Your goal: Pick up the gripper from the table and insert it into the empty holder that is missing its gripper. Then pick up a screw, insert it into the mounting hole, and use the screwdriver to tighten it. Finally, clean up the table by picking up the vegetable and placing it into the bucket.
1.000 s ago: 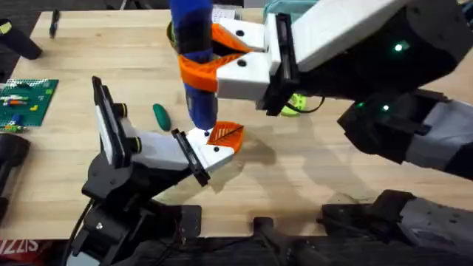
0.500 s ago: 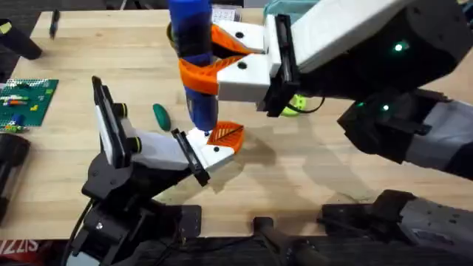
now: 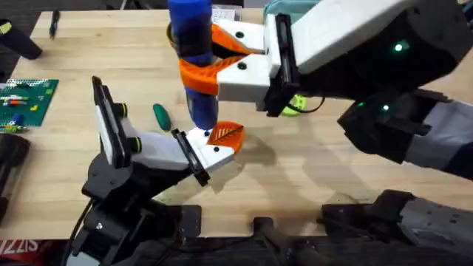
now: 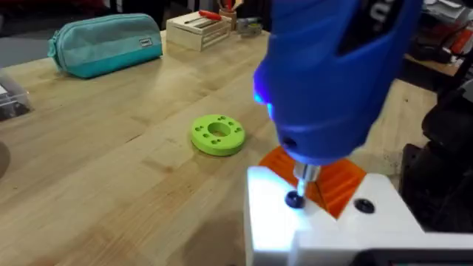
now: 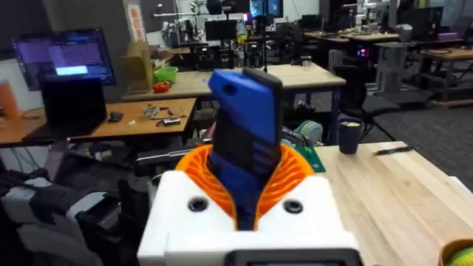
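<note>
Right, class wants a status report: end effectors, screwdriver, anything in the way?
Right end effector shut on the screwdriver, upright, tip on a screw in the holder. Orange gripper seated in the holder. Vegetable on the table beside the holder, not blocking.

- Lime-green round disc (image 4: 218, 135) with a centre hole, flat on the wooden table (image 4: 111, 170).
- Teal zipped pouch (image 4: 105, 45) near the far edge.
- Small wooden box (image 4: 201, 29) just beside the pouch.
- Green circuit board (image 3: 26, 100) at the table's left edge.
</note>
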Tool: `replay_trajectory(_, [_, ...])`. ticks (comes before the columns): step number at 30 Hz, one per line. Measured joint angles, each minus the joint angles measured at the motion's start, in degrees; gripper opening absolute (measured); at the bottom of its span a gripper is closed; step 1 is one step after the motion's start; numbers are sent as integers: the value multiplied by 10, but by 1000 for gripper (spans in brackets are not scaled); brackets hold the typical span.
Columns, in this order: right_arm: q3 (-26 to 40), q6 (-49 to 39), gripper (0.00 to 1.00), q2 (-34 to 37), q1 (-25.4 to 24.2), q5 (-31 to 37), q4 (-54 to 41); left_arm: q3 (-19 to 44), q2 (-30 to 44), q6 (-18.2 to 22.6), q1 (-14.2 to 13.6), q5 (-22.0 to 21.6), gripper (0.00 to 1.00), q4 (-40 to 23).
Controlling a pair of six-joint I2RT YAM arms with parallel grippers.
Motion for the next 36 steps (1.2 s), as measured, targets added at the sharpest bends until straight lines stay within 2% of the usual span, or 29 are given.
replay_trajectory(36, [0, -5, 97, 0, 10, 3, 3, 0, 0, 0, 0, 0, 18, 0])
